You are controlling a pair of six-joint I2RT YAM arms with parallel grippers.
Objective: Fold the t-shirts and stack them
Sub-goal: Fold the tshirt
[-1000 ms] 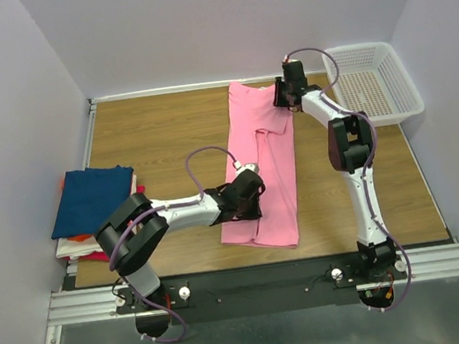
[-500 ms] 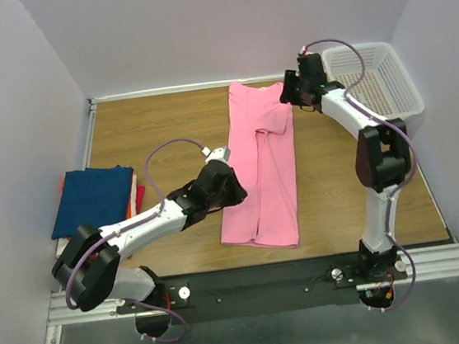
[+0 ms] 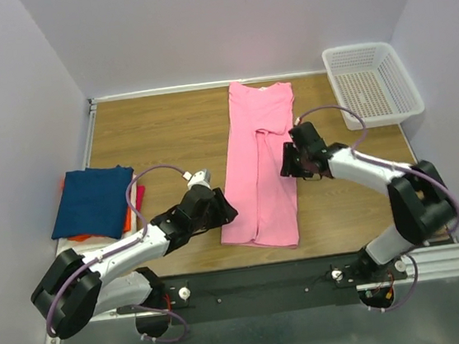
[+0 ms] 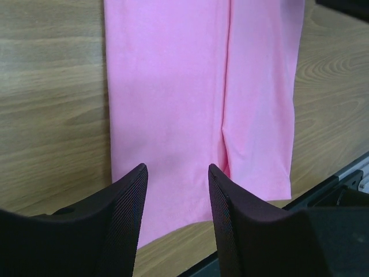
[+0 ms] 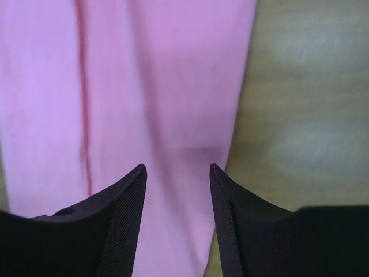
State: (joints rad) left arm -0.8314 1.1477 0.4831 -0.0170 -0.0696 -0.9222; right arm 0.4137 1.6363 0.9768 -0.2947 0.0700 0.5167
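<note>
Room: pale walls on three sides close in a wooden table (image 3: pixel 159 138), with the arms' rail along its near edge.
Pink t-shirt (image 3: pixel 261 168): lies flat at the middle of the table as a long narrow strip running from the far edge toward the near edge. Its sides are folded inward, and a lengthwise fold line runs down it, right of centre. Its place and shape match those of a second ago.
Left pincer (image 4: pixel 177 173): hangs at the strip's near left corner, fingers apart with nothing between them, the pink cloth showing in the gap below. A second ago it sat further in over the strip's near part, pinched almost closed. It has since spread and drawn back toward the left edge, and the arm now stretches low across the table.
Right pincer (image 5: pixel 177 170): hangs over the strip's right edge about halfway along, fingers wide with nothing gripped, cloth and bare wood both showing between them. A second ago it was at the far right corner of the strip, so it has come down the edge toward the near side.
Stack: folded shirts lie at the left of the table, well apart from the strip, with a dark blue t-shirt (image 3: pixel 92 200) on top and orange and red edges showing under it.
White mesh basket (image 3: pixel 409 85): stands at the far right corner of the table, apart from both arms.
</note>
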